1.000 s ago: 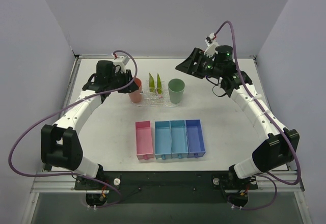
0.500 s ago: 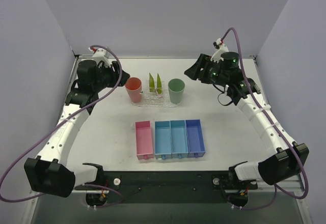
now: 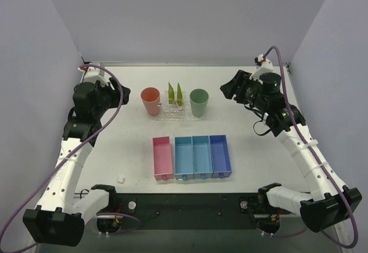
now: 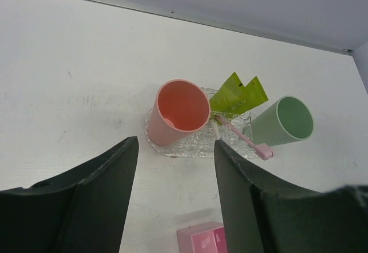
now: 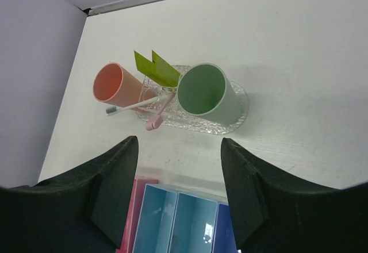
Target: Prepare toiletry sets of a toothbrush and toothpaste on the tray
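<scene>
The clear tray point(image 3: 172, 115) lies at the back centre. On it stand a pink cup point(image 3: 150, 100), a green cup point(image 3: 199, 102) and two yellow-green toothpaste tubes point(image 3: 171, 94) point(image 3: 180, 94) upright between them. The right wrist view shows a white toothbrush point(image 5: 132, 105) and a pink toothbrush point(image 5: 158, 115) leaning by the tubes point(image 5: 165, 71). My left gripper point(image 3: 112, 93) hovers open left of the pink cup point(image 4: 179, 110), with nothing between its fingers. My right gripper point(image 3: 233, 87) hangs open to the right of the green cup point(image 5: 204, 92), also holding nothing.
A row of bins sits in front of the tray: one pink point(image 3: 163, 158), two light blue point(image 3: 192, 156) and one dark blue point(image 3: 220, 155). A small white scrap point(image 3: 120, 179) lies near the front left. Walls close in the table on three sides.
My left gripper opened and drew back to the left. My right arm pulled away to the right, its jaws unchanged.
</scene>
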You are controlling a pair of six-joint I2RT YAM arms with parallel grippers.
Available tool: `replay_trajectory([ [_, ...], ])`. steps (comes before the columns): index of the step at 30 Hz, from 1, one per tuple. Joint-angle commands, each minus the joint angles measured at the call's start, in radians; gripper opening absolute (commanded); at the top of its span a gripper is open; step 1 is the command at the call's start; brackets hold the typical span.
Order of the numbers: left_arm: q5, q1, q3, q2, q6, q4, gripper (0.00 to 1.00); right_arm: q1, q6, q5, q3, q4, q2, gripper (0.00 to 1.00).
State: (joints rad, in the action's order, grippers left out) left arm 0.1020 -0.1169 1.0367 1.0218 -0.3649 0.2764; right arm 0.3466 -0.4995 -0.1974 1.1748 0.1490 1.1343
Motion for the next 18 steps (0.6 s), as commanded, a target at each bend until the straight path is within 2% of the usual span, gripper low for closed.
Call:
replay_trajectory([
  [1,-0.117,0.006,-0.016,-0.031,-0.048,0.079,0.65,-0.004,-0.01,0.027,-0.009,-0.042,-0.011,0.54],
  [8,-0.288,0.06,-0.063,-0.068,-0.157,0.3,0.69,-0.003,-0.005,0.02,-0.017,-0.023,-0.005,0.54],
  [11,-0.286,0.068,-0.069,-0.08,-0.164,0.311,0.69,-0.001,-0.002,0.026,-0.027,-0.016,-0.013,0.54],
  [18,-0.225,0.068,-0.032,-0.106,-0.079,0.261,0.69,-0.003,0.03,0.069,-0.04,-0.005,-0.047,0.54],
])
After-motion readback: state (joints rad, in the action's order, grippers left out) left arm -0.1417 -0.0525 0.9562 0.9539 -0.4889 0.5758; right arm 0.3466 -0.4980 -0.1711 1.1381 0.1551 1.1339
